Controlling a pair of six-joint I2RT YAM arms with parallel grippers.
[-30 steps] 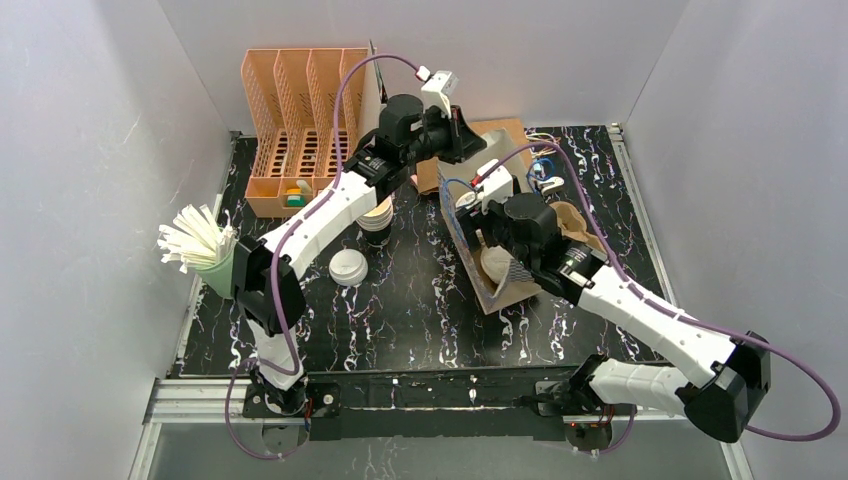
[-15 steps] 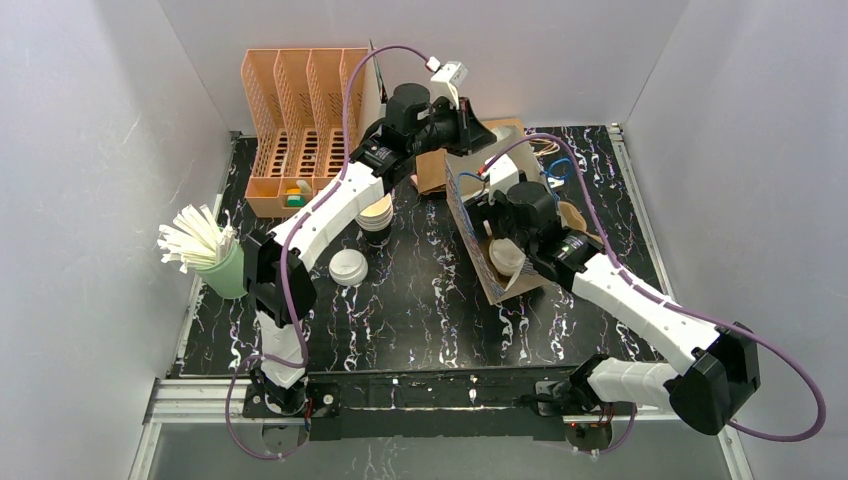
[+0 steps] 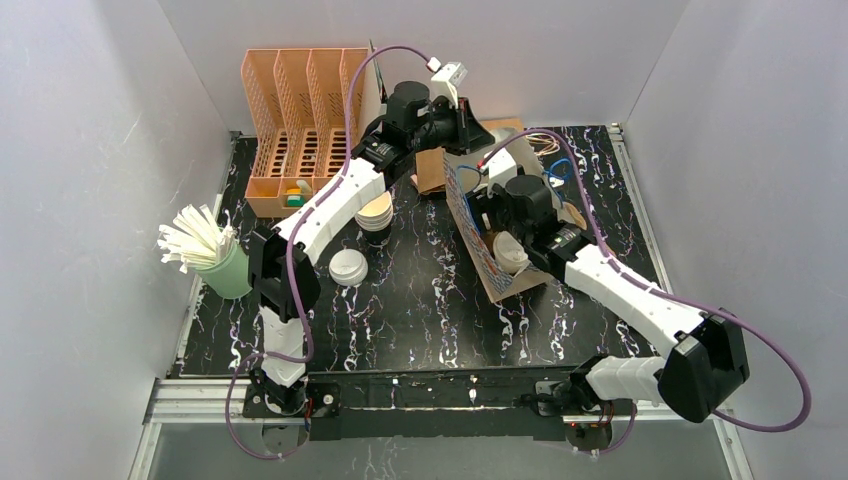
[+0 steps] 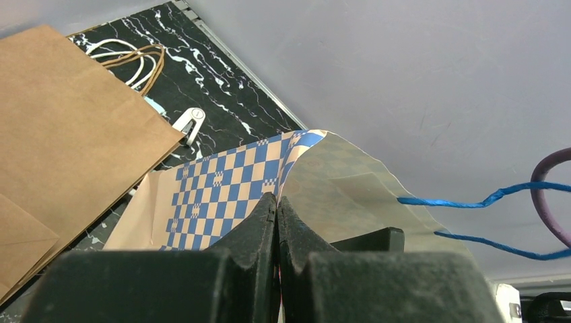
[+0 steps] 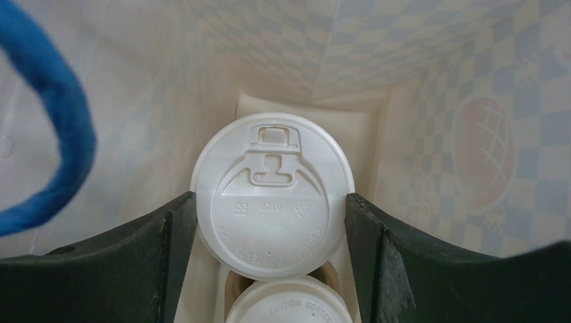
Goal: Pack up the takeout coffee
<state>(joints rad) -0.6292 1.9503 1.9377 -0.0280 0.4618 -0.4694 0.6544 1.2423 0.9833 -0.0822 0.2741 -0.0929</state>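
Pinching bag (image 4: 222,182) rim with left end effector (image 4: 277,208), pressed tight together. Clamping lidded cup (image 5: 271,195) dead centre in right end effector (image 5: 271,222), spread wide, down inside bag. Spotting second cup (image 5: 289,304) just behind, wrist-side.

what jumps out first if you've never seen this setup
The blue-checked paper bag at the back right of the table, with both arms on it: the left pincer is shut on its rim, and the right pincer is down inside, clasping a white lidded cup. After that, the green cup of white straws at the left edge and the orange rack at the back left.
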